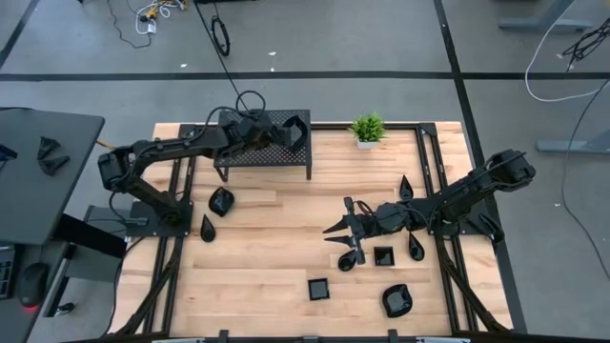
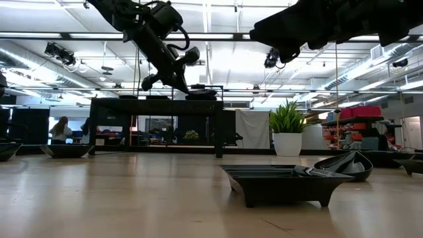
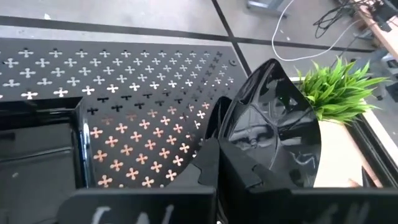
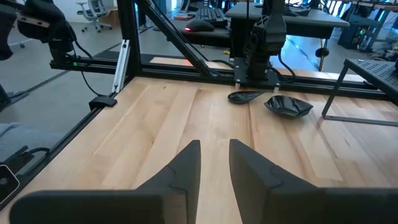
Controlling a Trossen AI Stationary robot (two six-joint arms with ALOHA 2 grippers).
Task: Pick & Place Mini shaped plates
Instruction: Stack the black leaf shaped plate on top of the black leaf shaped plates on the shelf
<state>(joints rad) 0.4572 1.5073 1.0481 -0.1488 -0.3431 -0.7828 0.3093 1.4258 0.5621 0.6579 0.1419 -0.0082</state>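
Left end effector [image 1: 286,133] over the perforated rack [image 1: 250,152] at the worktop's [image 1: 276,257] far edge, closed on a teardrop plate [image 3: 273,124] held on edge above the rack's right end; a square plate on the rack top left of it. Potted plant [image 1: 367,129] just right of the rack, near the held plate.

Right end effector [image 1: 335,236] well above mid-worktop, fingers [image 4: 186,165] parted by a narrow gap, nothing between them; bare wood ahead of it toward the left side.

Loose plates: rounded one [image 1: 221,201] and small teardrop [image 1: 208,229] near the left arm's base; squares [image 1: 383,255] and [image 1: 317,289], a rounded blob [image 1: 397,301] and teardrops [image 1: 347,260], [image 1: 416,248], [image 1: 405,187] crowded round the right end effector. Widest open stretch: centre-left of the worktop; frame rails run along both sides.
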